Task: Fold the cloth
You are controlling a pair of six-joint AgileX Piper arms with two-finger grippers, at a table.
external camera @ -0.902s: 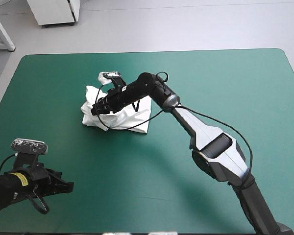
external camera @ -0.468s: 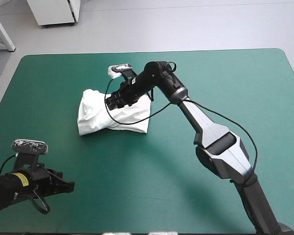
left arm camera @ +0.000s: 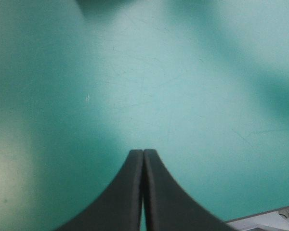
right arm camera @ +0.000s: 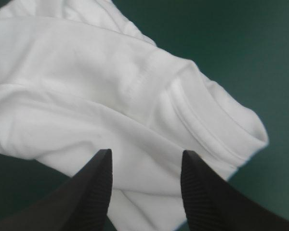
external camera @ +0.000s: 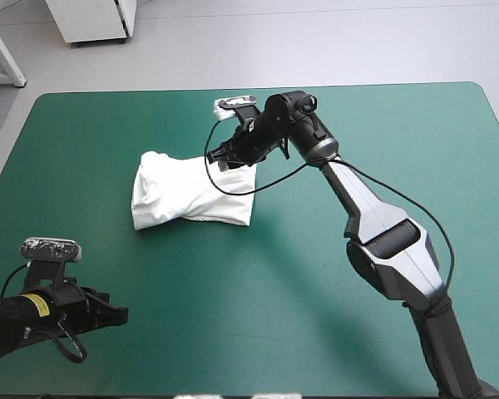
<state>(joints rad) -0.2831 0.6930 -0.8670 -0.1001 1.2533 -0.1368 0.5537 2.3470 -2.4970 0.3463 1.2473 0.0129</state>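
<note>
My right gripper (right arm camera: 144, 166) hangs spread over the T-shirt (right arm camera: 86, 96), a folded bundle lying under and just ahead of its fingers (right arm camera: 98, 192). I judge its long axis runs across my reach. My left gripper (left arm camera: 143, 161), pressed together over bare worktop (left arm camera: 192, 72), sits well apart, so the right is nearer

The right arm (external camera: 382, 241) rises from the table's (external camera: 416, 150) near right corner and reaches toward the far edge, its elbe bent high near the middle. From there the wrist turns down and to the left. The right gripper (external camera: 219, 158) points leftward, its black fingers (right arm camera: 98, 178) standing apart. The left arm (external camera: 17, 320) lies low at the near left corner. The left gripper (external camera: 115, 316) points right, its fingers pressed together in one pointed arch.
</note>
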